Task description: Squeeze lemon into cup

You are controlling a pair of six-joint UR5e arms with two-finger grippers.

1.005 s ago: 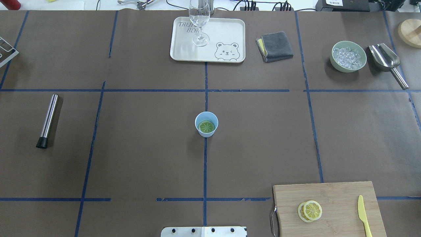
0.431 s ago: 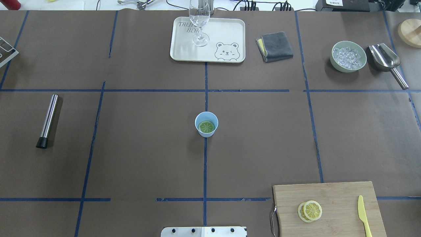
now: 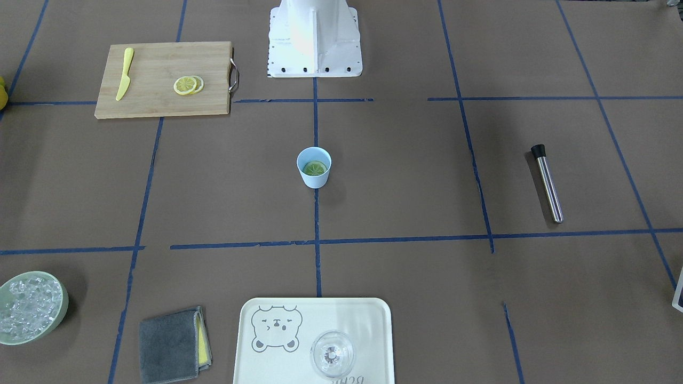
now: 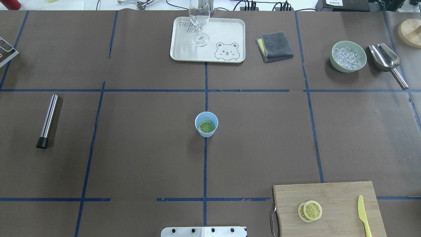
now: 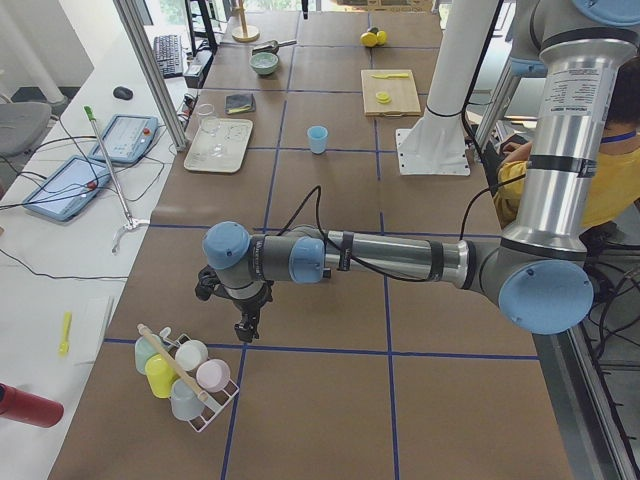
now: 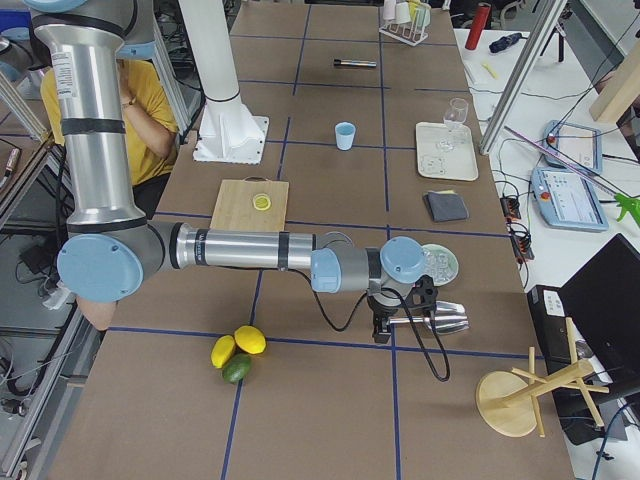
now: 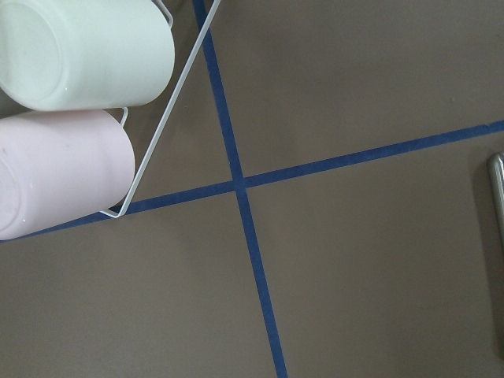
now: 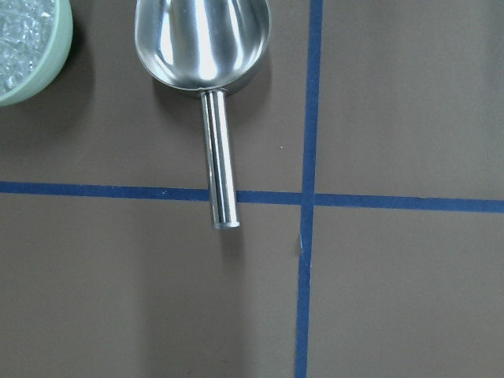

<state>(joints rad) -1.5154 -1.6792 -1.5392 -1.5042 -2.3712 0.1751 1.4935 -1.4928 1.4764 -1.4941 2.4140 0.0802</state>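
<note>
Cup (image 4: 206, 114) stands upright at the centre of the worktop (image 4: 138, 154), on one of the blue tape lines, well apart from everything else. Lime slice (image 4: 207, 126) lies flat on the bottom of the cup, cut face up; it reads greenish against the blue wall. Neither gripper is near it. Left gripper (image 5: 243, 328) hangs above the worktop's left end, just beside the wire rack of cups (image 5: 178, 375). Right gripper (image 6: 380, 328) hangs at the right end over the handle of the metal scoop (image 8: 206, 47), beside the bowl of ice (image 4: 348, 56). Both show only in the side views, and the wrist cameras catch no fingers, so though both look open I cannot tell exactly how far; nothing is seen in their grasp. Handling estimate: the slice is thin, light, soft and wet, so slippery on the flesh and likely to fold or tear. The rind edge is the firmest hold, pinched across the slice. It lies low in a narrow cup with little finger room. The cup looks light and may tip, so steady it low on the wall. The metal rod (image 4: 48, 120) towards the left edge could press the slice in place instead.
</note>
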